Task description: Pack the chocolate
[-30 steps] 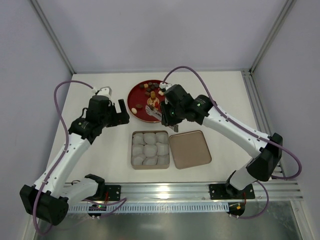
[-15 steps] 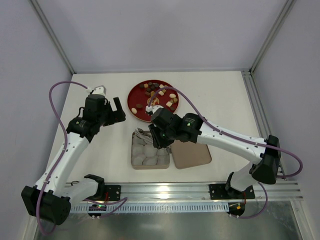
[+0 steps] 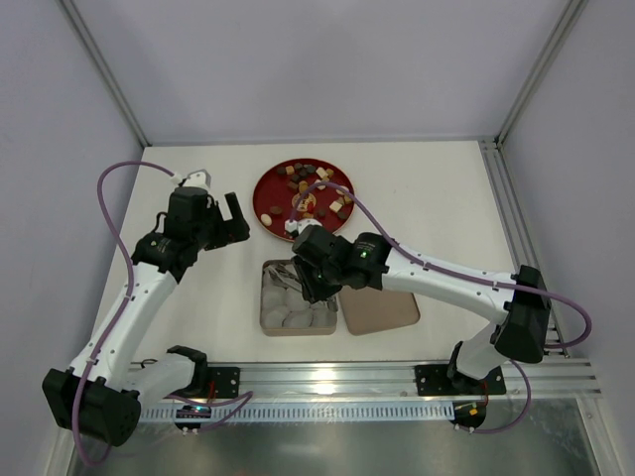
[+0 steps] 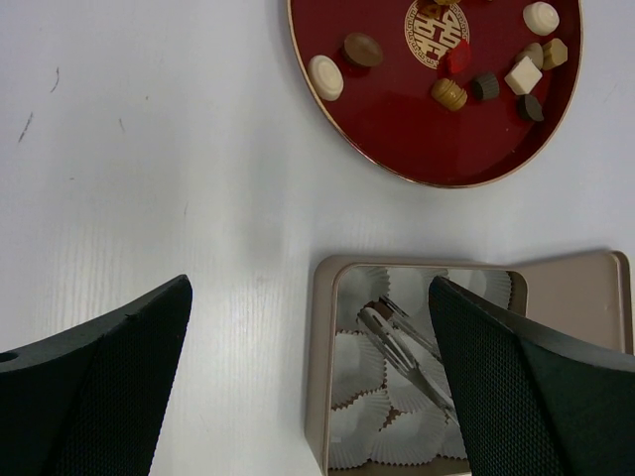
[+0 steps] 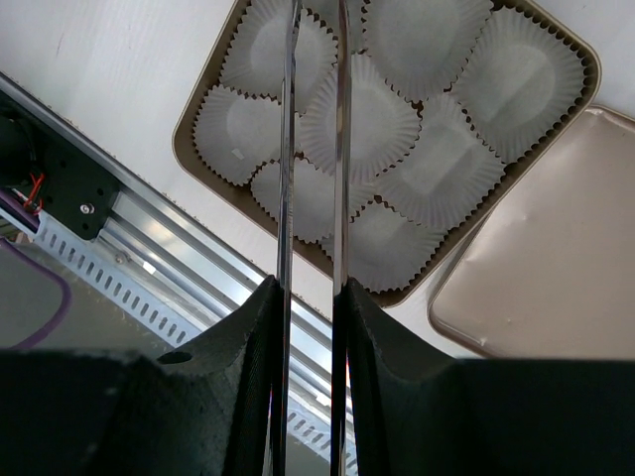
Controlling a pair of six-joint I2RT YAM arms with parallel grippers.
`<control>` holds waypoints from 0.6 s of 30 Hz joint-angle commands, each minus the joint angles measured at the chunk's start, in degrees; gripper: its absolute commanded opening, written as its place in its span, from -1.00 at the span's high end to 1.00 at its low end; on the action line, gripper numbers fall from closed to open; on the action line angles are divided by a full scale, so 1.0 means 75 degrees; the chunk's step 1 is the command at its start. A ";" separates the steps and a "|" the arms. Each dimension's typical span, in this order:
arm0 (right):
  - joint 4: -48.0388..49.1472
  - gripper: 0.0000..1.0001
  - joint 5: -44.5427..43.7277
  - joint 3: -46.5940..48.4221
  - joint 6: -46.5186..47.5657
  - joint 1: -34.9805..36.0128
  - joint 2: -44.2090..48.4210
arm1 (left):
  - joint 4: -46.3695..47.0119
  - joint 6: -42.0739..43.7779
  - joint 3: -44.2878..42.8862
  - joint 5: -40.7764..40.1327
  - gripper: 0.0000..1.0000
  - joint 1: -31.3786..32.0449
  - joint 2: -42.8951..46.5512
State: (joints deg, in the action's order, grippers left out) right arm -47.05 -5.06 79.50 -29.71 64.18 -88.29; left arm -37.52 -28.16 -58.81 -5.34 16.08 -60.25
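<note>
Clamping tongs (image 5: pixel 289 149), right claw (image 5: pixel 310 288) aims them over cups (image 5: pixel 437 178) just ahead, likely for placing chocolate (image 4: pixel 363 50); left claw (image 4: pixel 308 288) gapes, idle.

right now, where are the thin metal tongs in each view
top external: thin metal tongs over the tan square tin of paper cups, its far-left part.
left wrist: lower middle, inside that tin.
right wrist: two blades up the centre, from the right gripper.
shared landmark: the tin.
</note>
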 commanded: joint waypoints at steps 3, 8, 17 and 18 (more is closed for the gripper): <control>0.0308 0.42 -0.0192 0.0263 0.0013 0.0126 -0.0274 | 0.0291 -0.0054 -0.0011 0.0068 -0.99 -0.0057 0.0099; 0.0296 0.40 -0.0274 0.0298 0.0024 0.0149 -0.0357 | 0.0291 -0.0054 0.0013 0.0091 -0.99 -0.0069 0.0100; 0.0308 0.31 -0.0322 0.0391 0.0071 0.0161 -0.0497 | 0.0315 -0.0054 0.0036 0.0150 -0.99 -0.0081 0.0088; 0.0308 0.30 -0.0310 0.0403 0.0048 0.0161 -0.0497 | 0.0315 -0.0054 0.0048 0.0162 -0.99 -0.0081 0.0076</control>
State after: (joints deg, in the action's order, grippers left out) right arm -46.74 -6.37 79.61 -29.65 64.88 -91.81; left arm -37.47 -28.16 -58.78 -4.69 15.99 -60.25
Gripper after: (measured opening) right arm 0.351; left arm 0.996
